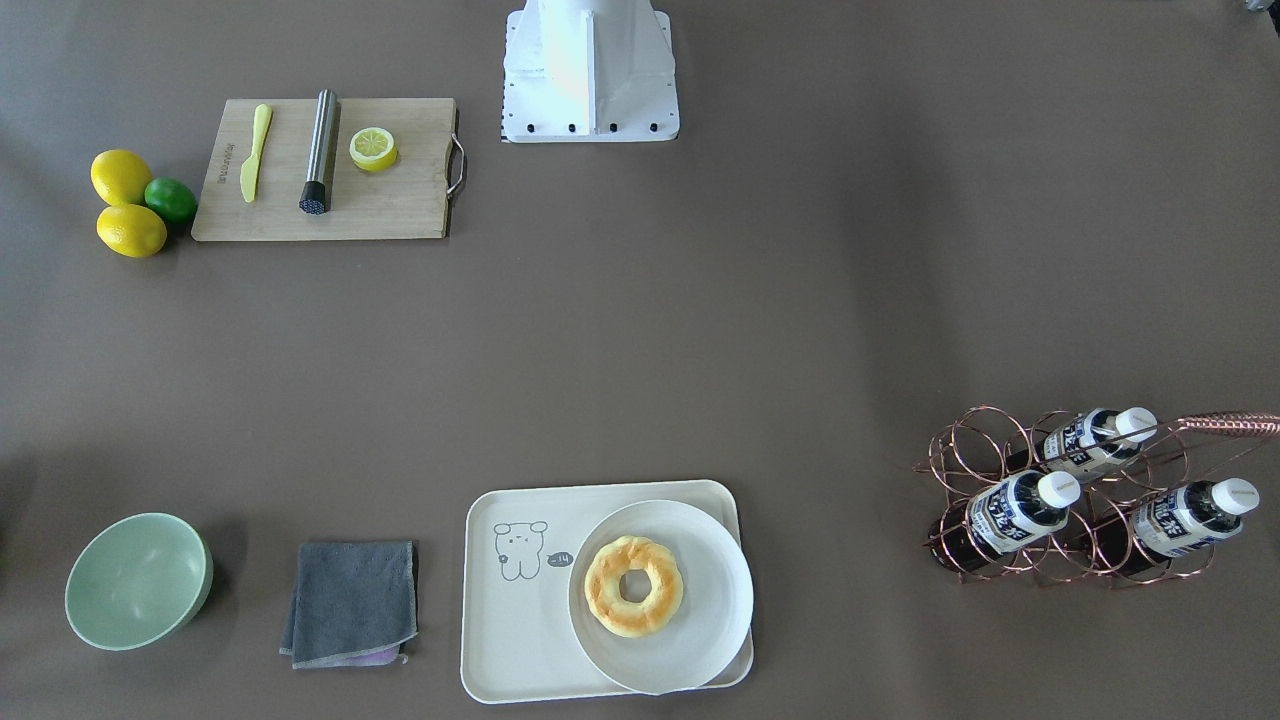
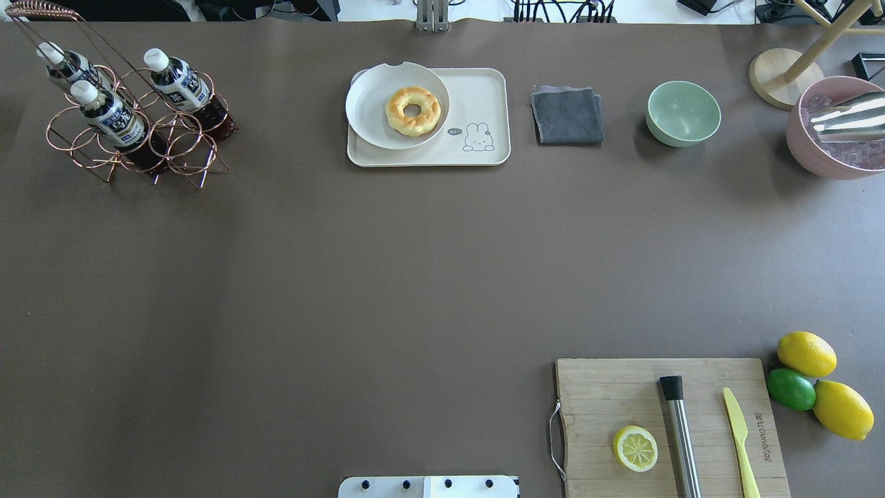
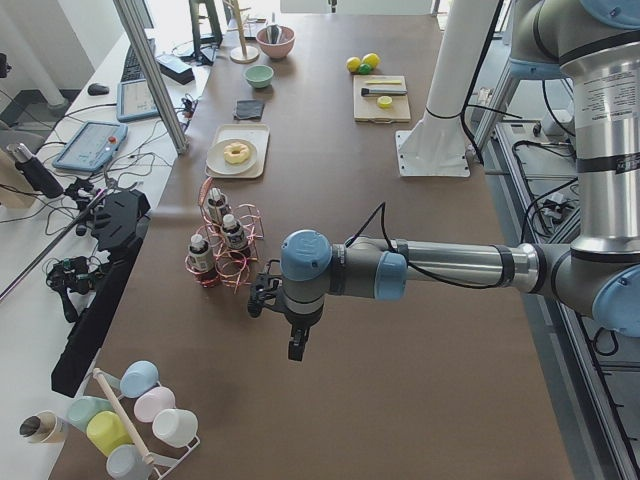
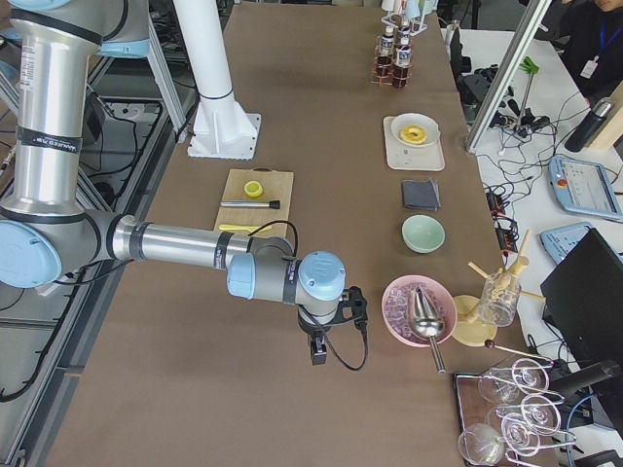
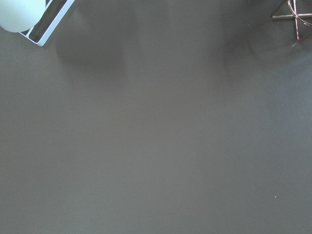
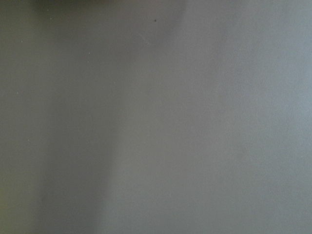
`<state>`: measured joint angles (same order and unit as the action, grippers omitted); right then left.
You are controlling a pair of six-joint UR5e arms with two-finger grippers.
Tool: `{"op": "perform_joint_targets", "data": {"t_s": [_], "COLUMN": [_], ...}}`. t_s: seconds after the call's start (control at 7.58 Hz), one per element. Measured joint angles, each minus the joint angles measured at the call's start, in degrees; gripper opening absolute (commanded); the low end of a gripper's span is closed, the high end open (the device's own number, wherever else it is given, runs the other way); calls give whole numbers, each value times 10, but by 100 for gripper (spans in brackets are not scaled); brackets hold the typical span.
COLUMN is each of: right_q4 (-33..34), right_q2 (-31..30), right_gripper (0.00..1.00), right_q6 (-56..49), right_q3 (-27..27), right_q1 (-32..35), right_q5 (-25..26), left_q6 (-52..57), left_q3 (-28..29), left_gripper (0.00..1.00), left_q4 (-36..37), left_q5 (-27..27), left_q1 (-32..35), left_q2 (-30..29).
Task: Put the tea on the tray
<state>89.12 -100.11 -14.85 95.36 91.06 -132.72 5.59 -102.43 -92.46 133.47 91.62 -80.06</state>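
Three tea bottles with white caps lie tilted in a copper wire rack [image 2: 76,145] at the far left: one [image 2: 180,81], one [image 2: 107,114], one [image 2: 62,66]. They show in the front view too [image 1: 1020,510]. The cream tray [image 2: 484,90] with its line drawing sits at the far middle, also in the front view [image 1: 520,620]. My left gripper [image 3: 297,350] hangs over bare table near the rack. My right gripper [image 4: 317,355] hangs over bare table at the other end. Both show in the side views, but I cannot tell whether they are open or shut.
A round white plate [image 2: 366,111] with a donut [image 2: 413,110] covers the tray's left part. A grey cloth [image 2: 567,115], a green bowl [image 2: 683,113] and a pink bowl [image 2: 823,149] stand to its right. A wooden cutting board [image 2: 608,394] and lemons [image 2: 806,353] are near right.
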Motion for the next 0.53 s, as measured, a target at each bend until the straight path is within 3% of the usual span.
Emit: {"op": "perform_joint_targets", "data": {"t_s": [0.53], "right_q4": [0], "right_q2": [0], "right_gripper": [100], "right_q6": [-1], "right_q3": [2], "right_q1": [0], "right_q5": [0], "left_q6": [-1], "left_q3": [3], "left_gripper": [99], "left_q4": [-11], "left_q5": [1], "left_q1": [2], "left_q2": [-10]}}
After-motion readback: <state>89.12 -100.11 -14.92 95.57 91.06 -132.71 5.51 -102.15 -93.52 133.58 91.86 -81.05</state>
